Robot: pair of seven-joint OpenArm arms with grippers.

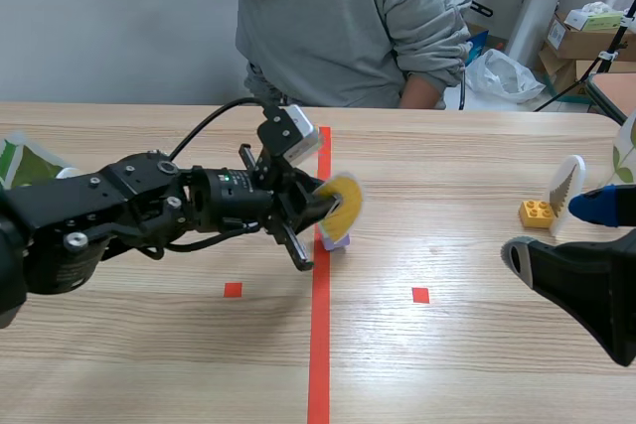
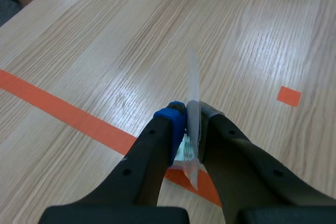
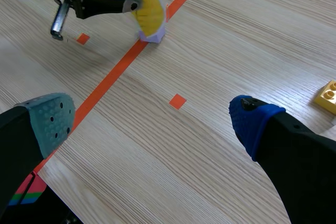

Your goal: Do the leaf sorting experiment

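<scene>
At the centre tape line (image 1: 319,345): the left gripper (image 2: 192,118) has its 2 fingers clamped on the yellow leaf card (image 1: 343,204). The blue pad (image 2: 171,120) presses 1 face, and the wrist view shows the card edge-on between the fingers. The card stands upright with its foot in a pale block (image 1: 335,238), which sits at the edge of the tape line. The left arm comes in low from its side, its gripper over the middle of the table (image 1: 447,166).

Right gripper (image 3: 152,124): 2 fingers wide apart with nothing between them, a grey-green pad (image 3: 51,121) on 1 and a blue tip (image 3: 255,120) on the other. It hangs above bare wood, well apart from the yellow leaf card. Near it, 1 yellow brick (image 1: 536,212) carries an upright white card with a toothed leaf (image 1: 567,189). 1 green leaf card (image 1: 25,161) shows at the left table edge. Across the table, 1 person in a grey sweatshirt (image 1: 348,27) leans in.
</scene>
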